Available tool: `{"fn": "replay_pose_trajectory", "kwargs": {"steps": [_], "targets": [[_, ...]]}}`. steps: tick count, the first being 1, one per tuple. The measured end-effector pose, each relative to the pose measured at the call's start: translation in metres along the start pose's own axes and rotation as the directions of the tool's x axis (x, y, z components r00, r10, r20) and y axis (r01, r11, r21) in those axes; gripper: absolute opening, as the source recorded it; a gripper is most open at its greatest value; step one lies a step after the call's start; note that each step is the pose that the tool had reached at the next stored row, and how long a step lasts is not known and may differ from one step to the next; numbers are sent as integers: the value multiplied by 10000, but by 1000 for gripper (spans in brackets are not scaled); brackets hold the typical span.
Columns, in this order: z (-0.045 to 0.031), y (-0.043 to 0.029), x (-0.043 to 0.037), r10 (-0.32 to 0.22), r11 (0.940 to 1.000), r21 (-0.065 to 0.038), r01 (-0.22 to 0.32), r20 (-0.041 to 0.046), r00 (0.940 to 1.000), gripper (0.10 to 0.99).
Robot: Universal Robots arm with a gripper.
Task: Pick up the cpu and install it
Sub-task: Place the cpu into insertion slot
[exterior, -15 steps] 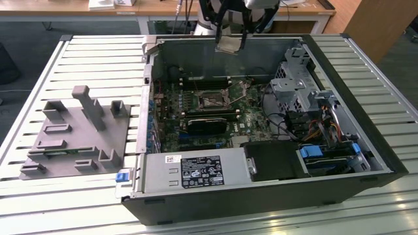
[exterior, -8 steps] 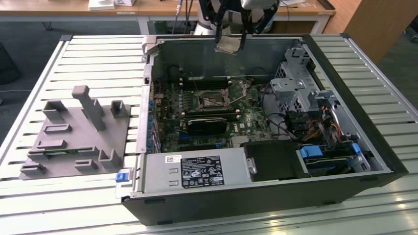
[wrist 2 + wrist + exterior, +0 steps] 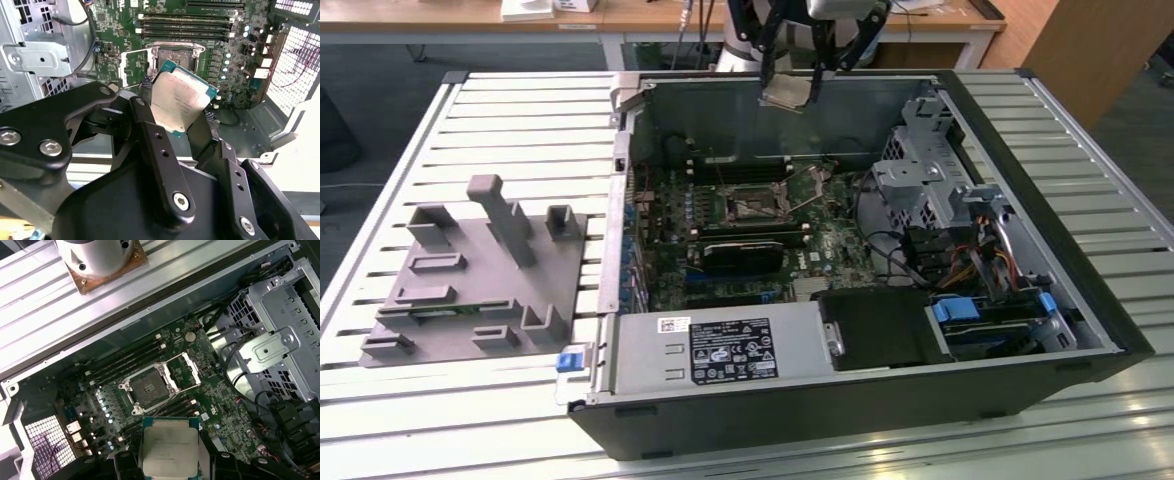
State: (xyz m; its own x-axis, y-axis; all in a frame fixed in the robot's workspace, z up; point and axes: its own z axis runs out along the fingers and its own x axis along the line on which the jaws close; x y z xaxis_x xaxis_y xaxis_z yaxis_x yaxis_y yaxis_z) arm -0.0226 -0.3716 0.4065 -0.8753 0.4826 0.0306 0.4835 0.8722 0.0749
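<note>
The arm reached straight down over the far edge of the case, with its gripper hanging just above that wall's rim. Its two black fingers were closed narrowly on the cpu, pinching opposite edges. The chip was in the air, silver top showing and tilted (one corner lower than the rest), clear of the board. The socket lay open below, near the board's middle, with its frame swung aside. Memory slots ran just beside it. The drive cage stood along the case's edge at the exterior view's right, well apart from the socket, so open room remained above it.
</note>
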Motion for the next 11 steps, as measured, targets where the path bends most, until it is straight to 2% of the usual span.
{"fn": "replay_pose_trajectory", "kwargs": {"steps": [11], "targets": [[3,0,0,611,9981,-20,-611,45,9981,533]]}}
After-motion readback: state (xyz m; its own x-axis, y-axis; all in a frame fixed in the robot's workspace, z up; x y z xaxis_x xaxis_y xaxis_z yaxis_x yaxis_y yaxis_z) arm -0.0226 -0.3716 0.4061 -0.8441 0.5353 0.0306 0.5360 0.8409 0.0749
